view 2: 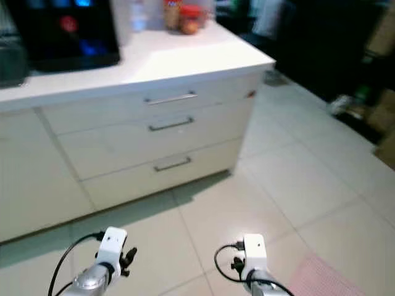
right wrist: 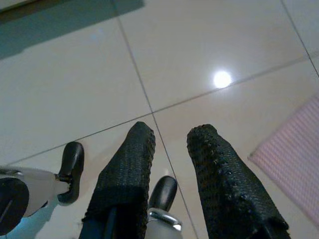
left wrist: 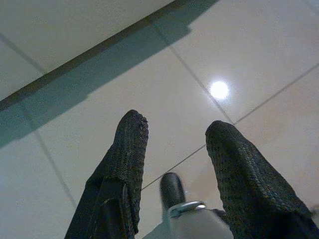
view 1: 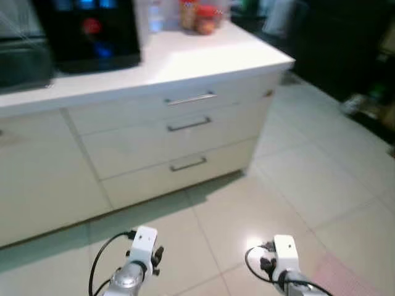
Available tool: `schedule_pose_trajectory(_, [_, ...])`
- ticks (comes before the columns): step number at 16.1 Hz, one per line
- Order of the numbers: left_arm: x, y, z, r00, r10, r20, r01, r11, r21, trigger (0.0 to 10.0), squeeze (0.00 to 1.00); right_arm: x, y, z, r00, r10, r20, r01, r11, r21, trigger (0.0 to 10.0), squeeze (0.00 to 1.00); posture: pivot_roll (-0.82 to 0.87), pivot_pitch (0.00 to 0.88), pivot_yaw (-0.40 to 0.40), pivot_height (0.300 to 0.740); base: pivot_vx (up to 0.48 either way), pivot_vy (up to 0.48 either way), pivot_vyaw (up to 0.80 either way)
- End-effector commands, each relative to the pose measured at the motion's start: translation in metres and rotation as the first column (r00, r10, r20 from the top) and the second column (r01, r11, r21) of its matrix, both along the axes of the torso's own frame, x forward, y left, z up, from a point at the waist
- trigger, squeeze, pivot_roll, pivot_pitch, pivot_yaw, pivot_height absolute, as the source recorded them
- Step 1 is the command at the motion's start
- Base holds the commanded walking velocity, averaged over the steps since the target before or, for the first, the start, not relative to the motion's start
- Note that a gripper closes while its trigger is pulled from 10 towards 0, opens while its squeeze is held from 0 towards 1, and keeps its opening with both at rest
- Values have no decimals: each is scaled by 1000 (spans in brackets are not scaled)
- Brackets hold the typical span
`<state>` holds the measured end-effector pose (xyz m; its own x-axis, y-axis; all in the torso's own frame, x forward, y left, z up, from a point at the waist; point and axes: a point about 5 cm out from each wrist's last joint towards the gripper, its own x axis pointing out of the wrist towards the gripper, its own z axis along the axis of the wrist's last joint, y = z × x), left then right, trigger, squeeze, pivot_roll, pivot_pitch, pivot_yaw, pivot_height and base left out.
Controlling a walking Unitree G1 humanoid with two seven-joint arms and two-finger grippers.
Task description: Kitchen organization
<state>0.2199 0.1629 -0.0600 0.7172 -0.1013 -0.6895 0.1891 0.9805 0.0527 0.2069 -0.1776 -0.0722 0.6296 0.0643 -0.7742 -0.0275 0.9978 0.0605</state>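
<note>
A white kitchen counter (view 1: 203, 58) stands ahead, with a stack of three drawers (view 1: 185, 126) under it, all closed. On the counter's far end sit jars with red lids (view 1: 200, 17). Both arms hang low over the tiled floor, their wrists at the bottom of the eye views. The left gripper (left wrist: 177, 130) points down at the floor, its two black fingers apart with nothing between them. The right gripper (right wrist: 172, 134) also points at the floor, fingers apart and empty.
A black appliance (view 1: 86, 31) with blue and red lights stands on the counter at the left. A pink mat (right wrist: 294, 149) lies on the floor at the right. Dark furniture and clutter (view 1: 370, 105) fill the far right. Pale tiles (view 1: 296, 185) stretch between me and the drawers.
</note>
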Motion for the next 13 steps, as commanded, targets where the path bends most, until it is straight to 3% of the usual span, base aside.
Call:
schedule_pose_trajectory(1, [0,-3,-1,1000,-8,-12,8,1000,6,10000,0,1,-2,1,1000,20,-2,-20,1000,-13,10000,0,135,0,-20,740,0,0,800])
schedule_pose_trajectory(13, [-22,17,-15,993,28,-113,-25,999,30,10000,0,1,4,0,998,62,-11,-62,998,-23,10000,0,132,0,-16,740,0,0,800])
